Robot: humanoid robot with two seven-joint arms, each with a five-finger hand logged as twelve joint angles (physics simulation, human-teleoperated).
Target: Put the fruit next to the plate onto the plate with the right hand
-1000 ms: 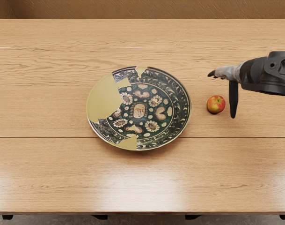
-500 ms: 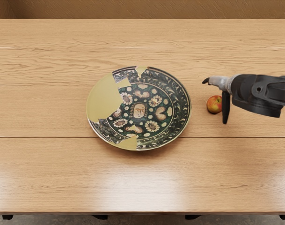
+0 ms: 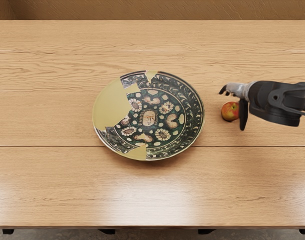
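Observation:
A small red and yellow apple (image 3: 229,111) lies on the wooden table to the right of the plate. The round patterned plate (image 3: 189,95), dark with flowers and a face at its centre, sits mid-table. My right hand (image 3: 233,104) comes in from the right edge and hovers over the apple's right side, its fingers spread. One dark finger (image 3: 243,115) hangs down beside the apple and hides its right edge. The hand holds nothing. The left arm does not show.
The wooden table (image 3: 152,185) stretches wide around the plate, with its front edge near the bottom of the view. A wall runs along the back.
My right hand has come left and down toward the apple, from beside it to partly over its right side. The apple and plate have not moved.

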